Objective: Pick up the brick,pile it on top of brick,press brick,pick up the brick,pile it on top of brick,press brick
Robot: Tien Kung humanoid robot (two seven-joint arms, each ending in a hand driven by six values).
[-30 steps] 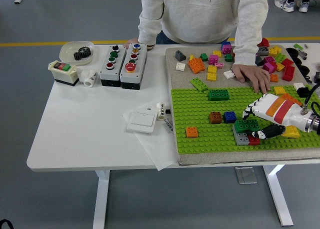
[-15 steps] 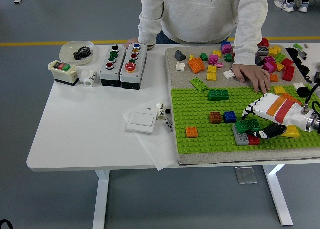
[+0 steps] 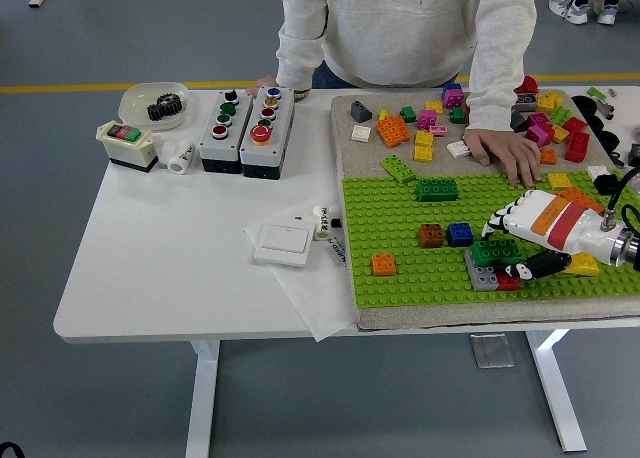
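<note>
Green studded baseplate (image 3: 400, 228), flat and rectangular, lies on a grey felt-like mat (image 3: 345, 128) covering the right part of the white table (image 3: 170, 248). Near the middle of the plate's visible length, toward its front edge, a dark green brick (image 3: 496, 250) sits on top of a grey brick (image 3: 483, 275), with a small red brick (image 3: 509, 281) touching the grey one at its right. The right hand (image 3: 530, 240), white-shelled with an orange and red band and black finger segments, reaches in from the right edge; its fingers are curled over and around the dark green brick, gripping or pressing it from above. A yellow brick (image 3: 584, 266) lies just beside the hand's lower side.

Elsewhere on the plate stand a brown brick (image 3: 431, 235) and a blue brick (image 3: 460, 233) side by side, an orange brick (image 3: 383, 264) nearer the front, and a second green brick (image 3: 437, 189) toward the far edge. Loose bricks (image 3: 420, 128) of mixed colours are scattered over the mat's far strip.

A person in a pale sweatshirt stands at the far side, one hand (image 3: 508, 152) resting flat on the mat among the loose bricks.

On the bare table's left part: two grey push-button boxes (image 3: 248, 130), a white dish holding a black gear (image 3: 165, 107), and a white wall switch (image 3: 283, 243) on a sheet of paper.
</note>
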